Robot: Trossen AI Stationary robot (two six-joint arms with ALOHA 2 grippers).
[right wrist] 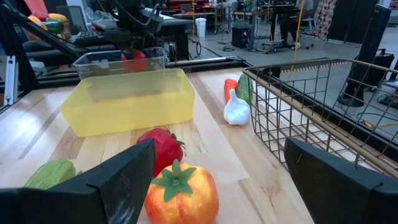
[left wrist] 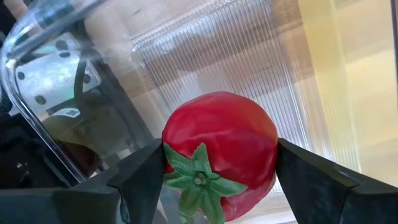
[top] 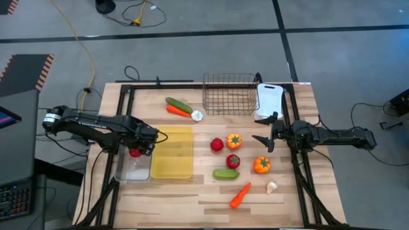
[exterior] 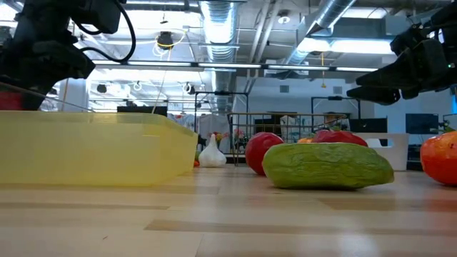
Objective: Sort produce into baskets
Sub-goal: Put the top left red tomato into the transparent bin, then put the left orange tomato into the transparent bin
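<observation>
Left gripper [top: 135,151] at left-centre of high view, over clear bin [top: 125,171], fingers clamped on red tomato [left wrist: 219,152]; bin floor directly below, so drop looks straight down. Yellow tray [top: 172,153] just right of bin. Loose produce mid-frame: green cucumber [top: 226,173], long axis left-right. Right gripper [top: 268,131] further right, jaws spread, empty, nearer the loose pieces; orange pepper [right wrist: 180,191] just ahead.

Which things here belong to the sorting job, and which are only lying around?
Job:
- tomato in the left tool, over the clear bin
- yellow tray
- wire basket
- white tray
- cucumber
- carrot
- peppers
- garlic

Lying about:
- yellow cable on the floor
- right tool, waiting
</observation>
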